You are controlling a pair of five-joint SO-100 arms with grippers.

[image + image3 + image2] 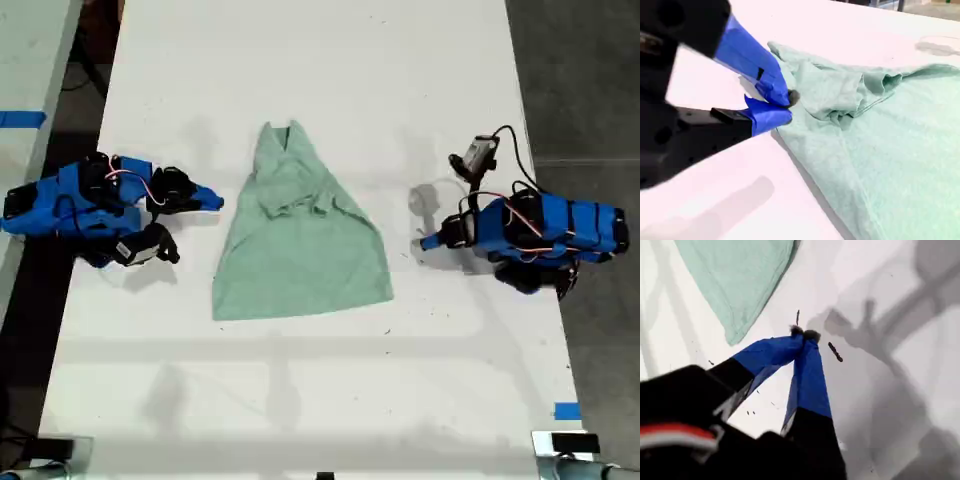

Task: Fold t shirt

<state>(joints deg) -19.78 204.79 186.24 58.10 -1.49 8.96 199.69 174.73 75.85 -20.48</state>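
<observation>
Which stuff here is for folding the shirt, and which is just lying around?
For the job:
- t shirt, spread on the table
- my first gripper, jaws shut
- my second gripper, jaws shut, at the shirt's edge

Just lying about:
- blue tape on the table's edge
- blue tape on the next surface

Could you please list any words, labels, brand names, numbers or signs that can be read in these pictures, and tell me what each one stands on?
None can be read in any view.
The pale mint-green fabric t shirt is plain, with no print or readable tag.
My first gripper and my second gripper, both with blue-taped jaws, bear no lettering.
The white table carries only blank blue tape pieces.
</observation>
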